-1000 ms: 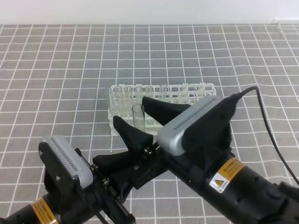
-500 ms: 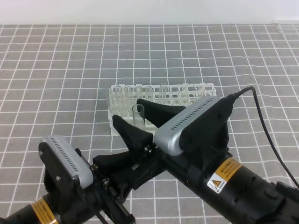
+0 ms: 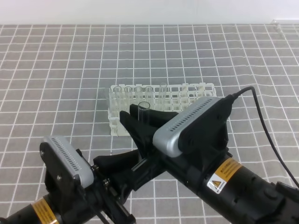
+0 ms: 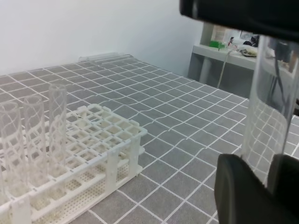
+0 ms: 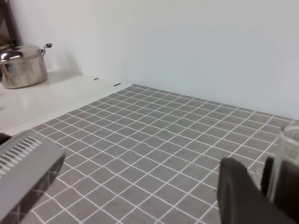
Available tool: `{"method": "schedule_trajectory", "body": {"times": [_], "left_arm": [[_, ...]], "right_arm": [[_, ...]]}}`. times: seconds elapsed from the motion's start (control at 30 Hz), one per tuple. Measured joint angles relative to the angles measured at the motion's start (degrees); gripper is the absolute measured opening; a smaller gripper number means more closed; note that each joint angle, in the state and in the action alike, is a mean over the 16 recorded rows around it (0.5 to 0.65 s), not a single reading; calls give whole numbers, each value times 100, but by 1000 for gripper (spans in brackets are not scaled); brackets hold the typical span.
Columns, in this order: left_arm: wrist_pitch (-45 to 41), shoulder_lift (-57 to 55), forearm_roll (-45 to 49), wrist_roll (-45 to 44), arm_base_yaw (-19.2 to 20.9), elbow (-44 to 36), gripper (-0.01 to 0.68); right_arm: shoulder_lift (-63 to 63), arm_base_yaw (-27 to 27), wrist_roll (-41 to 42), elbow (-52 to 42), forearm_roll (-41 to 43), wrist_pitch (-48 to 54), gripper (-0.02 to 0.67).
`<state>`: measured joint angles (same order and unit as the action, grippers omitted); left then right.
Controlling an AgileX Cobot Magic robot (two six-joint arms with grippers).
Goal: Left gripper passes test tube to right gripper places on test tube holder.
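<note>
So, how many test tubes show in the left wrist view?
4: three tubes stand in the test tube holder at left, one test tube is held upright at right. More may hide beyond the left edge.

You can read no words or numbers anywhere. The only sign is a black warning triangle on the yellow label (image 3: 226, 171) of the right arm (image 3: 243, 191); its small print is too fine to read. The left arm's yellow label (image 3: 42, 211) is also unreadable.

My right gripper (image 3: 140, 122) and left gripper (image 3: 122, 164) are black claws under silver-grey grilled boxes, yellow labels, black cable
</note>
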<state>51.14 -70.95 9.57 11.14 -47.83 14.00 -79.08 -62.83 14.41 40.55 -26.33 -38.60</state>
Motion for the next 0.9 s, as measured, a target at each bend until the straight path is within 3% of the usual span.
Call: {"method": "schedule_trajectory", "body": {"times": [0.33,0.43,0.7,0.9], "left_arm": [[-109,115,0,75,0,1,216],[-333,353,5,124,0,1,212],[-1819,1942,27,272,1,-1,101],[-3833,3865,47,324,1,-3,22]], "right_arm": [[70,0,170,0,-264,83,86],[188,0,450,0,-549,207,85],[706,0,1735,0,-1717,735,85],[1042,0,2718,0,-2612,1089,85]]}}
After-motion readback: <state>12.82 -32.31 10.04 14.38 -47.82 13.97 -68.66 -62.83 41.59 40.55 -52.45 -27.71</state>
